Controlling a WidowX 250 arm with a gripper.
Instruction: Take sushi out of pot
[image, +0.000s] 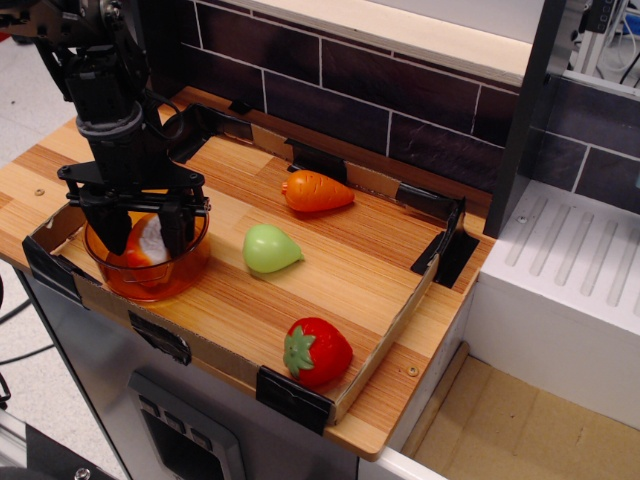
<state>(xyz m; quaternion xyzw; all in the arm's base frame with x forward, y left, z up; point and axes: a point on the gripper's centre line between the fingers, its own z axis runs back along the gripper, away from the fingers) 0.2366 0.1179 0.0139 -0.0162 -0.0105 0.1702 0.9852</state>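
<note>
The pot (150, 262) is a translucent orange bowl at the front left of the wooden tray. The sushi (150, 240) stands tilted inside it, its white rice base showing and its orange top partly hidden. My gripper (145, 235) reaches straight down into the pot with its two black fingers (172, 228) on either side of the sushi. The sushi fills the gap between them, so the jaws look closed on it. The sushi is still inside the pot.
A green pear-like toy (268, 248) lies right of the pot. An orange carrot (316, 191) lies at the back and a red strawberry (318, 352) at the front. The tray's low cardboard rim (395, 330) has black corner clips. A dark tiled wall stands behind.
</note>
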